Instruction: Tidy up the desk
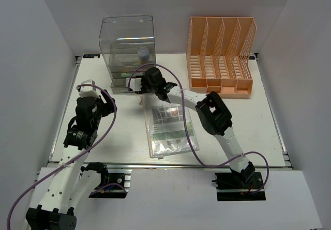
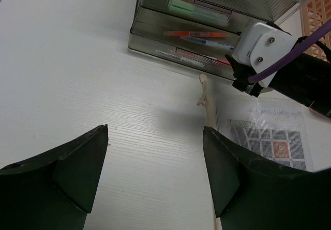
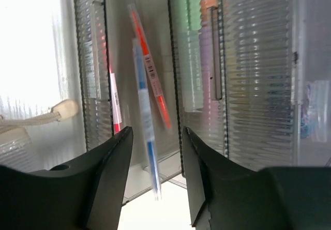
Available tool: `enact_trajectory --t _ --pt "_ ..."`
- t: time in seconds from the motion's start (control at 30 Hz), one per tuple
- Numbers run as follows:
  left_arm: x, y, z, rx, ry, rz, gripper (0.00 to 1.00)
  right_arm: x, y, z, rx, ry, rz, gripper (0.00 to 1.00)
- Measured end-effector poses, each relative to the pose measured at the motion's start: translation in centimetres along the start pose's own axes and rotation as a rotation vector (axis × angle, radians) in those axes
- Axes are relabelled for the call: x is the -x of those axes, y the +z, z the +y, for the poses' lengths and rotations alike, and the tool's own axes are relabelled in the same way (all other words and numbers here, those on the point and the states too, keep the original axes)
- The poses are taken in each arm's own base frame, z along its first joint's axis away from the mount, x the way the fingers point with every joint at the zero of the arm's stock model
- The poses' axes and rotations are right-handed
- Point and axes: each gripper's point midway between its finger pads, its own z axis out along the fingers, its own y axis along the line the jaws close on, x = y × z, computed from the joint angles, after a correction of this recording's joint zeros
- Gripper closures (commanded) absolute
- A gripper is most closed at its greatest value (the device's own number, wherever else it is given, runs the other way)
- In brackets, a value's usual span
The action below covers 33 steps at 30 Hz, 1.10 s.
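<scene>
The white desk [image 1: 248,121] holds a clear drawer box [image 1: 126,49] at the back. My right gripper [image 1: 136,87] is open right at the front of the box's lower drawers. In the right wrist view its jaws [image 3: 156,132] stand apart around a blurred blue pen [image 3: 145,132] that slants out of a drawer beside an orange pen [image 3: 152,82]; neither finger touches the blue pen. My left gripper [image 1: 110,102] is open and empty over bare desk [image 2: 77,59] left of the box; its jaws [image 2: 155,129] stand wide apart.
An orange file rack [image 1: 221,54] stands at the back right. A clear flat case with printed sheets [image 1: 168,129] lies mid-desk under the right arm. The case's cream zip edge with its pull cord [image 2: 205,93] lies in front of the drawer box [image 2: 207,13].
</scene>
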Motion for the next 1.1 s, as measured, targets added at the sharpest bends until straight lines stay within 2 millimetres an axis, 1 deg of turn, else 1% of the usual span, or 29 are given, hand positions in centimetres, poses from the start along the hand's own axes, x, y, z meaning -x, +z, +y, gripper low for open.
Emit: enact_trajectory --t 0.03,0.1,0.17,0.2,0.23,0.3,0.33,0.37,0.4,0.47,0.5,0.57,0.63,0.7,0.73,0.77,0.8,0.83,0.9,0.97,1.0,1.03,1.1 --pt "0.0 0.0 0.0 0.000 0.000 0.001 0.17 0.1 0.0 -0.1 -0.004 0.003 -0.003 0.51" --pt "-0.1 0.1 0.0 0.001 0.001 0.003 0.17 0.3 0.0 -0.2 -0.011 0.011 -0.009 0.56" --pt "-0.1 0.1 0.0 0.002 0.001 0.005 0.17 0.4 0.1 -0.1 -0.010 0.025 -0.012 0.78" --pt "-0.1 0.1 0.0 0.002 0.001 0.005 0.17 0.5 0.1 0.0 -0.007 0.040 -0.015 1.00" --pt "-0.1 0.1 0.0 0.002 0.001 0.006 0.18 0.5 0.1 0.1 -0.004 0.047 -0.019 1.00" --pt "-0.1 0.1 0.0 0.002 0.000 0.005 0.25 0.8 0.1 0.5 0.010 0.095 -0.031 1.00" --pt "-0.1 0.1 0.0 0.002 0.000 0.005 0.31 0.9 0.0 0.9 0.027 0.129 -0.038 1.00" --pt "-0.1 0.1 0.0 0.002 -0.001 0.005 0.41 1.0 -0.2 1.2 0.046 0.165 -0.038 1.00" --pt "-0.2 0.1 0.0 0.000 -0.003 0.004 0.64 1.0 -0.6 1.7 0.074 0.215 -0.040 1.00" --pt "-0.3 0.3 -0.1 -0.005 -0.010 0.002 0.90 1.8 -1.9 2.4 0.142 0.341 -0.052 1.00" --pt "-0.5 0.4 -0.2 -0.008 -0.015 0.007 1.00 2.4 -2.8 2.5 0.180 0.412 -0.064 1.00" --pt "-1.1 0.6 -0.2 -0.010 -0.032 0.023 1.00 3.5 -5.1 2.3 0.259 0.545 -0.098 1.00" --pt "-1.5 1.1 -0.4 -0.010 -0.062 0.041 1.00 4.7 -8.2 1.5 0.350 0.668 -0.151 1.00" --pt "-2.2 1.9 -1.0 -0.026 -0.114 0.071 1.00 5.2 -11.5 0.5 0.402 0.749 -0.188 1.00" --pt "-2.7 2.3 -1.4 -0.040 -0.148 0.085 1.00 5.1 -13.4 0.2 0.412 0.785 -0.189 1.00" --pt "-3.5 2.8 -2.0 -0.063 -0.200 0.105 1.00 4.4 -15.2 0.2 0.400 0.815 -0.174 1.00" --pt "-4.5 3.3 -2.5 -0.083 -0.246 0.129 1.00 3.6 -17.0 0.6 0.386 0.841 -0.151 1.00" --pt "-5.7 3.8 -3.0 -0.102 -0.306 0.155 1.00 3.0 -18.8 1.3 0.377 0.866 -0.128 1.00" --pt "-8.2 4.9 -3.7 -0.124 -0.412 0.210 1.00 2.1 -21.6 3.1 0.365 0.887 -0.100 1.00" --pt "-10.5 6.1 -4.3 -0.133 -0.513 0.259 1.00 1.6 -24.1 4.5 0.363 0.901 -0.081 1.00" --pt "-11.6 6.8 -4.4 -0.129 -0.557 0.281 1.00 1.6 -25.0 4.7 0.358 0.901 -0.082 1.00" --pt "-12.4 7.5 -4.6 -0.131 -0.602 0.295 1.00 1.6 -25.8 4.7 0.347 0.899 -0.088 1.00" --pt "-13.4 8.9 -5.1 -0.137 -0.675 0.310 1.00 1.5 -27.2 4.3 0.309 0.888 -0.112 1.00"
